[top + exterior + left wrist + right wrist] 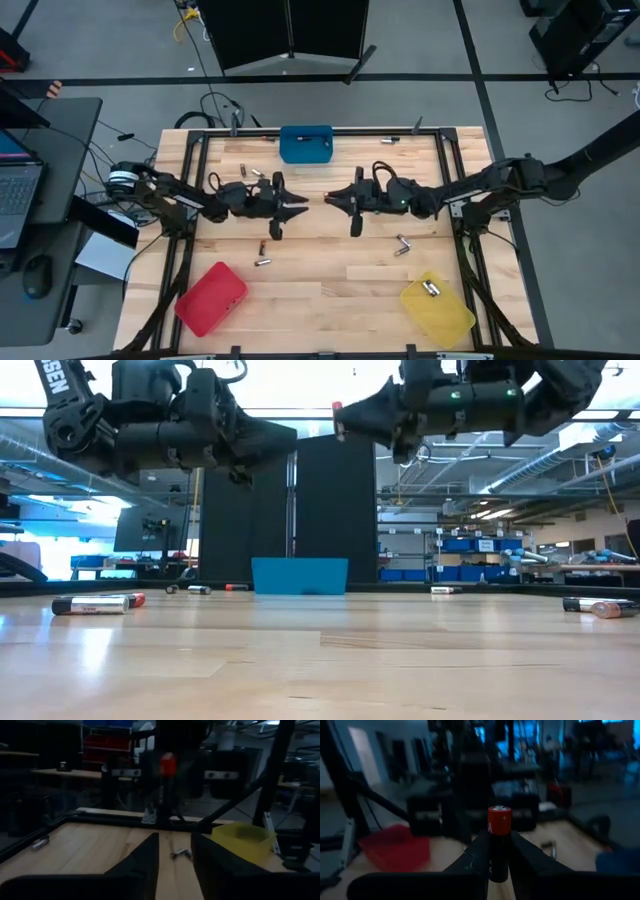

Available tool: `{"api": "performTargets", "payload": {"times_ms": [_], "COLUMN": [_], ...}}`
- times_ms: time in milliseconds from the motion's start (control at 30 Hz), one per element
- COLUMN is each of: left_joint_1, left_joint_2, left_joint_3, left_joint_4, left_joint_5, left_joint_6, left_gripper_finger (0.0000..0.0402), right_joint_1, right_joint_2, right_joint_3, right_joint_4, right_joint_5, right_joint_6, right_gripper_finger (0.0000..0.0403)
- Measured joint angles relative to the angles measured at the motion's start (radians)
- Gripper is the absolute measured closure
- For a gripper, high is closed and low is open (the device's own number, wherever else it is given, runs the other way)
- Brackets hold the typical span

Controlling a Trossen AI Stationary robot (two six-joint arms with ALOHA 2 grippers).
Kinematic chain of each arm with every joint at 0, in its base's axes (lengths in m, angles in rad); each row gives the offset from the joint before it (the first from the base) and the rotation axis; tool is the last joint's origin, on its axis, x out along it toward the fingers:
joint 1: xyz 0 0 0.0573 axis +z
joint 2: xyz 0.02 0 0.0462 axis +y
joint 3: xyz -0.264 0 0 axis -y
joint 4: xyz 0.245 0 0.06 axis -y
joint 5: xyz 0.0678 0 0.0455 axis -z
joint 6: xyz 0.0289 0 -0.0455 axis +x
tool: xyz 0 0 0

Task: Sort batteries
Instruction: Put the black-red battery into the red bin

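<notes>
Both grippers hang level above the table's middle, tips facing each other with a small gap between them. My right gripper is shut on a battery with a dark body and a red end. My left gripper is open with nothing between its fingers; the battery's red end shows ahead of it. Loose batteries lie on their sides on the wood at the near left, the right and the far left. Two batteries lie in the yellow bin. My right gripper pinches the battery's dark body between its two fingers. The fingers come level from the table's right side, and the battery stands upright between them. Its red end sticks up above the fingertips. The battery is lifted clear of the table.
A blue bin stands at the far edge's middle and a red bin at the near left corner. Black frame rails run along the table's left and right sides. Bare wood lies below the grippers.
</notes>
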Motion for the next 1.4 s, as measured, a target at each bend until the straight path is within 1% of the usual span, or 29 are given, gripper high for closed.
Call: {"api": "performTargets", "payload": {"times_ms": [100,233,500,800,900,1167,1400], "left_joint_1": [-0.012,-0.022,-0.022,-0.022,-0.022,-0.022,-0.022], "left_joint_2": [0.0,0.0,0.0,0.0,0.001,0.053,0.101], "left_joint_3": [0.022,0.061,0.171,0.208,0.224,0.275,0.315], "left_joint_4": [-0.001,-0.013,-0.178,-0.214,-0.242,-0.246,-0.241], "left_joint_5": [-0.002,-0.01,-0.013,0.002,0.027,0.058,0.063], "left_joint_6": [0.0,0.0,0.0,0.004,0.009,0.033,0.048], "left_gripper_finger": [0.0259,0.025,0.0249,0.0249,0.0249,0.0249,0.0254], "right_joint_1": [-0.008,-0.017,-0.018,-0.015,-0.015,-0.015,-0.013], "right_joint_2": [0.007,0.005,0.005,0.005,0.005,0.005,0.005], "right_joint_3": [0.0,0.0,0.0,0.0,0.0,0.0,0.001], "right_joint_4": [0.05,0.054,0.063,0.077,0.077,0.083,0.084], "right_joint_5": [-0.047,-0.072,-0.099,-0.106,-0.118,-0.122,-0.124], "right_joint_6": [-0.009,-0.008,-0.008,-0.008,0.002,0.003,0.003], "right_gripper_finger": [0.0345,0.0345,0.0345,0.0345,0.0345,0.0345,0.0345]}}
